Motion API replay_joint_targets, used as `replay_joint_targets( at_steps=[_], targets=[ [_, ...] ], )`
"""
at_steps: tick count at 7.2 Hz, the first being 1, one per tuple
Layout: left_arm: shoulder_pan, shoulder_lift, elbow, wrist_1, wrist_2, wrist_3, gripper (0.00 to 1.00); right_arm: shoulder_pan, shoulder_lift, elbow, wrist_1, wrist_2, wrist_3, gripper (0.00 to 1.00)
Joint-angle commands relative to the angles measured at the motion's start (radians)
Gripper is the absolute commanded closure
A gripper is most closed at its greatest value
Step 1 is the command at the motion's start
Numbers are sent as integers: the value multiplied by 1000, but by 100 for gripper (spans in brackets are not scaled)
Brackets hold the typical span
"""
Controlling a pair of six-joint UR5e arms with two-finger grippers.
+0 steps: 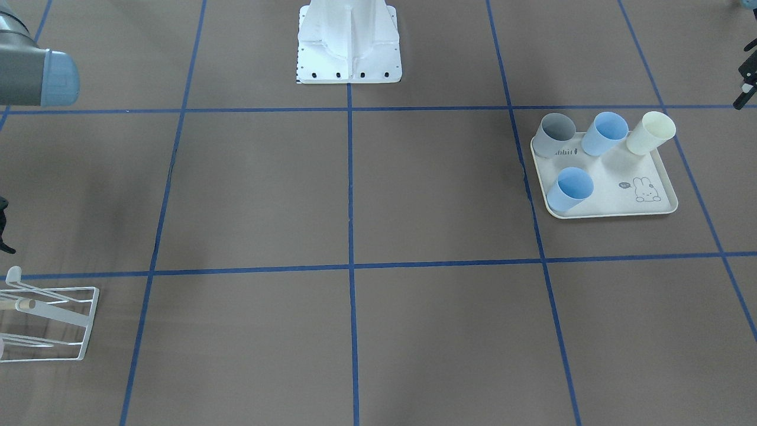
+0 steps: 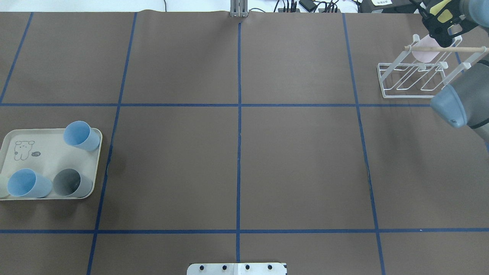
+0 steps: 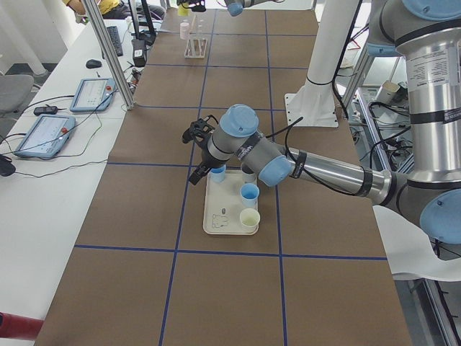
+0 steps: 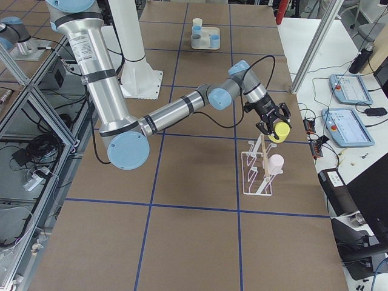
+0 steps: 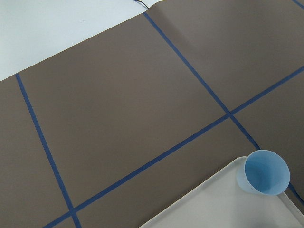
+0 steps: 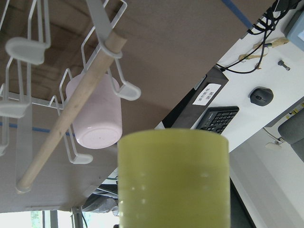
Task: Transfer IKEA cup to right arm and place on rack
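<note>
My right gripper (image 4: 271,125) is shut on a yellow-green IKEA cup (image 4: 280,131), holding it just above the far end of the white wire rack (image 4: 257,176). In the right wrist view the cup (image 6: 173,180) fills the lower middle, with the rack's wooden rod (image 6: 71,118) beside it. From overhead the right gripper (image 2: 439,25) hangs over the rack (image 2: 412,82) at the table's far right. A pink cup (image 2: 425,53) sits upside down on a prong. My left gripper (image 3: 194,155) hovers at the tray's edge, wide open.
A cream rabbit-print tray (image 2: 42,152) on the left side holds two blue cups (image 1: 604,133) (image 1: 569,188), a grey cup (image 1: 556,135) and a cream cup (image 1: 650,133). The robot's white base (image 1: 349,47) stands mid-table. Tablets (image 4: 348,91) lie on the side bench.
</note>
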Motion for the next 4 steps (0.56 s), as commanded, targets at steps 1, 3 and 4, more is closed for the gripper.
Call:
replay_joint_targets(
  at_steps=[1, 3, 4],
  targets=[
    [-1, 1, -1, 0, -1, 0, 0, 68, -24, -181, 267, 0, -165, 73],
    [1, 1, 4, -2, -1, 0, 0, 67, -12, -231, 337, -2, -164, 73],
    [1, 1, 4, -2, -1, 0, 0, 65, -21, -250, 340, 0, -170, 73]
  ],
)
